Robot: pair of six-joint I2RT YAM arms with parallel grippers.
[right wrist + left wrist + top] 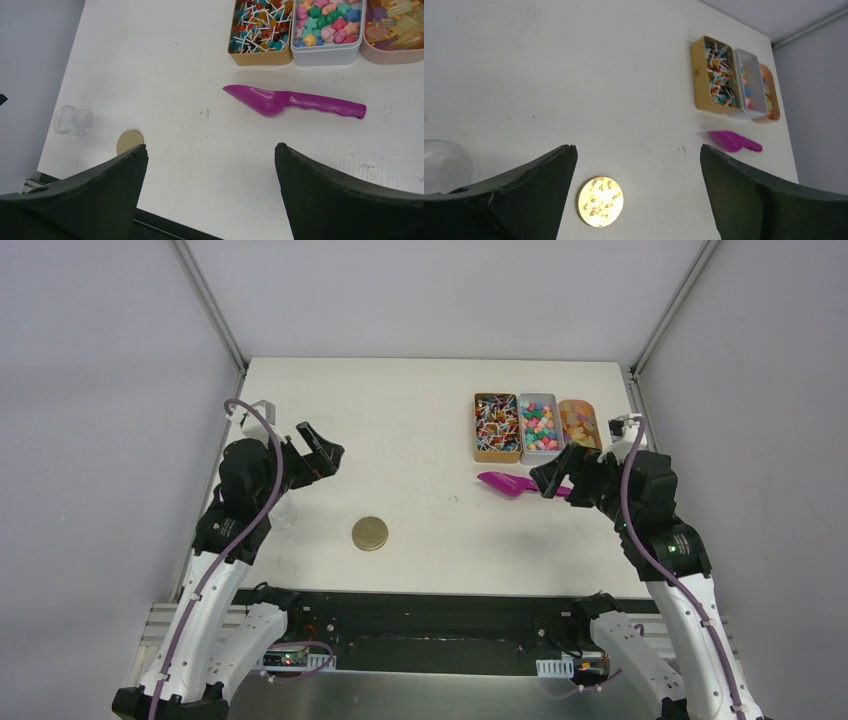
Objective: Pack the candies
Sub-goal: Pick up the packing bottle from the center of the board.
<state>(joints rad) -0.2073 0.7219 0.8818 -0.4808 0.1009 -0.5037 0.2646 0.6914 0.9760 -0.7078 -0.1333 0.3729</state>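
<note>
Starting big: white worktop (pixel 420 410), both arms bolted at the near edge and reaching out over it. Left gripper (pixel 322 443) hovers on the left side, jaws spread wide, holding nothing. Right gripper (pixel 552 472) hovers on the right side, also spread wide and empty.

Three open tins stand touching in a row at the far right of the worktop: tan tin (pixel 260 59), grey tin (pixel 325 57), pink tin (pixel 392 56). The candies (pixel 260 25) are all in them: stick-wrapped mixed ones in the tan tin, pastel pieces in the grey one, amber ones in the pink one. None packed yet, by the look of it.

Magenta scoop (pixel 295 101) lies flat on the worktop just in front of the tins, between them and the right gripper. Its long axis runs left to right, parallel to the tin row, with the bowl tip pointing left and the handle out to the right.

Clear jar (pixel 73 120) sits near the left arm, well apart from the tins. Gold lid (pixel 370 533) lies flat on the near-middle worktop, off the jar.

Key relation: the candies are straight ahead of the right gripper, past the scoop, and a long way across from the left gripper. The right arm is clearly nearer. Likely next move is left gripper back and down to the clear jar. The handle end sits nearly under the right gripper in the top view.
</note>
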